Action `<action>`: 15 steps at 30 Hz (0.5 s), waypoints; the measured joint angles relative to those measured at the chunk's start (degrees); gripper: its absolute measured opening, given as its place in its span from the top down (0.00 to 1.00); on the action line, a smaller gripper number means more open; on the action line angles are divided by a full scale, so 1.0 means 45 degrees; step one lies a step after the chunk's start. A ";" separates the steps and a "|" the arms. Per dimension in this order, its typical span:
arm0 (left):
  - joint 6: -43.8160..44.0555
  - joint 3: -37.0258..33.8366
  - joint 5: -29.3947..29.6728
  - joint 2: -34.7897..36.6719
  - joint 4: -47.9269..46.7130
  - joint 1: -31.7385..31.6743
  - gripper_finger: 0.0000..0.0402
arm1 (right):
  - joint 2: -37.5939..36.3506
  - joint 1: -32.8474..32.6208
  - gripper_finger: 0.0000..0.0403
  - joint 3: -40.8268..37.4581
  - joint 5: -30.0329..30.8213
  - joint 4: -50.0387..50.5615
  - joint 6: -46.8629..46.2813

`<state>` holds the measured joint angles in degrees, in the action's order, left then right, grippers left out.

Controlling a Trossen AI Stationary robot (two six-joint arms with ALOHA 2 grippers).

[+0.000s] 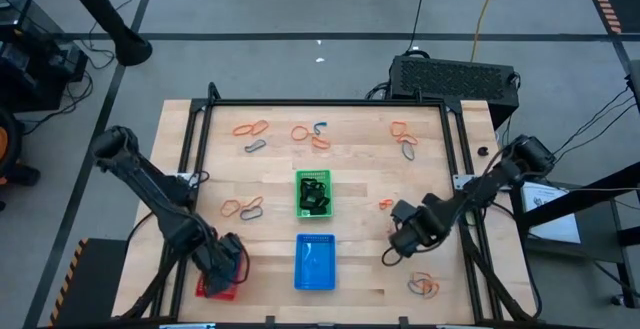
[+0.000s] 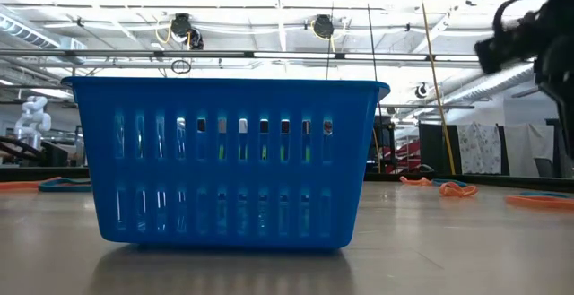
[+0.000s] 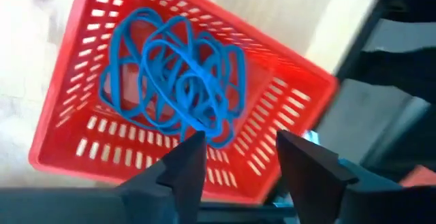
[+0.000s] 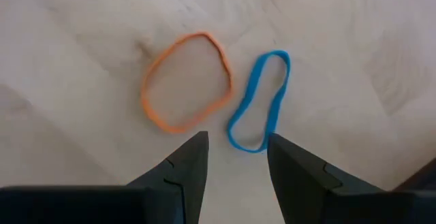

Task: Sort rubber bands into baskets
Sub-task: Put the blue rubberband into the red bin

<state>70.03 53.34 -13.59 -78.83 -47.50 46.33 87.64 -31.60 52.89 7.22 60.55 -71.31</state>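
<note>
Tabletop's red basket [image 1: 212, 289] largely hidden beneath left gripper [image 1: 232, 259].

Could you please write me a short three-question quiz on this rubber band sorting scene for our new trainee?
1. True or false: the red basket holds blue rubber bands.
2. Which basket stands between the other two in the high view? A) the green basket B) the blue basket C) the red one
3. Fill in: below the right end effector lie an orange band and a ____ band.

Key
1. True; the left end effector hangs open above them.
2. B.
3. Blue; that blue band lies on the table, and the fingers are open, holding nothing.
</note>
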 joint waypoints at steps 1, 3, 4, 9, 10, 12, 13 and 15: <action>-0.0019 0.0000 -0.0100 0.0199 0.0001 -0.0150 0.52 | 0.0000 0.0103 0.64 -0.0149 -0.0115 -0.0194 -0.0010; -0.0022 0.0011 -0.0128 0.0639 0.0007 -0.0447 0.52 | 0.0005 0.0218 0.64 -0.0398 -0.0321 -0.0404 -0.0113; -0.0040 0.0042 -0.0122 0.0847 -0.0005 -0.0585 0.51 | 0.0002 0.0246 0.64 -0.0513 -0.0338 -0.0433 -0.0215; -0.0622 0.0354 0.0889 0.1726 0.0124 -0.1349 0.51 | 0.0005 0.0357 0.64 -0.1104 -0.0299 -0.0347 -0.1340; -0.0821 0.0449 0.1228 0.1840 0.0161 -0.1489 0.51 | 0.0002 0.0357 0.64 -0.1221 -0.0296 -0.0390 -0.1575; -0.1326 0.0549 0.1770 0.1998 0.0281 -0.1773 0.51 | 0.0005 0.0352 0.64 -0.1469 -0.0361 -0.0750 -0.1812; -0.1598 0.0549 0.1902 0.2056 0.0487 -0.1919 0.51 | 0.0004 0.0344 0.64 -0.1586 -0.0480 -0.1065 -0.1875; -0.2138 0.0549 0.2036 0.2093 0.0829 -0.2200 0.51 | 0.0005 0.0342 0.64 -0.1838 -0.0820 -0.1805 -0.1904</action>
<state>60.41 55.81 -4.43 -69.41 -43.77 36.43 87.66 -30.06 44.61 3.53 52.43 -79.88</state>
